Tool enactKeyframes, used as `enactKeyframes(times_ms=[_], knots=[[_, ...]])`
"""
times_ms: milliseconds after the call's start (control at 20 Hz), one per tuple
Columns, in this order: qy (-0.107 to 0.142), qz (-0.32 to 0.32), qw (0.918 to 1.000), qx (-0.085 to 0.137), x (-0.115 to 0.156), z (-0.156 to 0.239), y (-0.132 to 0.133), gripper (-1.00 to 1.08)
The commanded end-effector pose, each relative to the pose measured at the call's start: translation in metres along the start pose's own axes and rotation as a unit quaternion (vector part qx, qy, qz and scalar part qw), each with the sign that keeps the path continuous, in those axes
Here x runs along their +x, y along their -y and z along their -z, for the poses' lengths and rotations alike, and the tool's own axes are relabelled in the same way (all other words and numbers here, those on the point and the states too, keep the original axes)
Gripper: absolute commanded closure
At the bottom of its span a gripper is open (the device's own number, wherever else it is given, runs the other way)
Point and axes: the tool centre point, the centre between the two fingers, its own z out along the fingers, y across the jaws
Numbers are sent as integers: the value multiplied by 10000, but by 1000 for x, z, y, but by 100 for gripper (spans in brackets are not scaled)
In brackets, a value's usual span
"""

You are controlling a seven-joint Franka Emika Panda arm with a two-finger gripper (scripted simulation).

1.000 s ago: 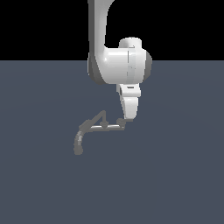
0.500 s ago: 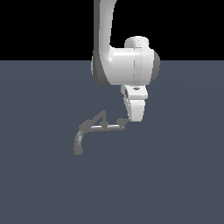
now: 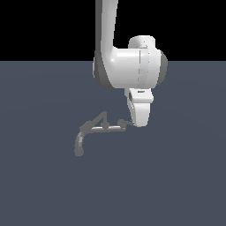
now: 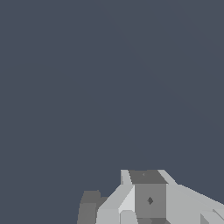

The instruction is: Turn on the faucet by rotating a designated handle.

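The gripper (image 3: 139,122) hangs at the handle (image 3: 125,123), hiding its far end. The faucet (image 3: 93,132) stands alone on the grey floor (image 3: 39,176). Finger spacing cannot be told.

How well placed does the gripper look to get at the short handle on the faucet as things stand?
Probably well placed. In the exterior view the gripper hangs right at the handle, at the faucet's end toward that view's right, with nothing between them. Actual contact, and the jaws' state, cannot be told.
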Motion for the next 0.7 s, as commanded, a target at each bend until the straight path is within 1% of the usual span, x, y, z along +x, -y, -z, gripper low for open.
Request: enactKeyframes(times_ms=[0, 100, 150, 650], knots=[[20, 35, 10000, -91, -5, 0, -16, 108], [19, 33, 9999, -92, -5, 0, -20, 108], [-2, -20, 10000, -26, 2, 0, -11, 108], [17, 28, 10000, -88, -31, 1, -41, 108]])
